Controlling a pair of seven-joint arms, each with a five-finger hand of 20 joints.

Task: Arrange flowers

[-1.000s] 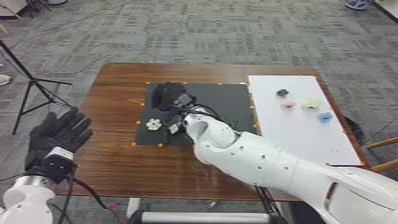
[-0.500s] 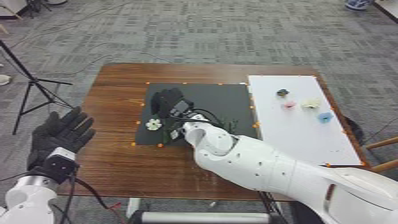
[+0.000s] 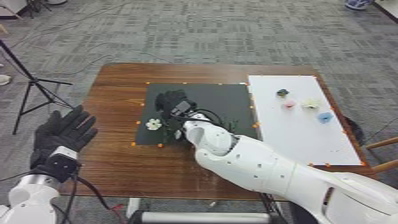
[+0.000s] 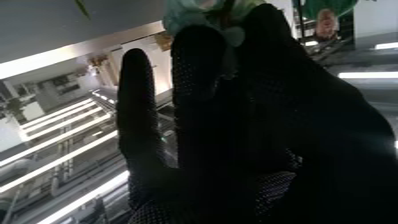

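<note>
In the head view my right hand (image 3: 171, 100) is over the far left part of the black mat (image 3: 213, 95). The right wrist view has my right hand (image 4: 209, 130) with finger and thumb partly open near a pale, greenish-white flower (image 4: 188, 14). A white flower (image 3: 154, 124) lies on the mat's left side, and green leaves (image 3: 233, 126) show beside the right forearm. Pink (image 3: 289, 104), cream (image 3: 311, 104), blue (image 3: 325, 117) and dark (image 3: 282, 92) flowers rest on the white board (image 3: 311, 142). My left hand (image 3: 62, 132) is open, left of the table.
The brown table (image 3: 133, 175) extends around the mat, and orange markers line the mat and board. My right arm crosses the table's near right part. A black tripod (image 3: 34, 80) stands on the floor at the left.
My right hand has moved down, and its fingers and thumb are about as far apart as before. The left hand has moved slightly right. The flowers on the board stay put.
</note>
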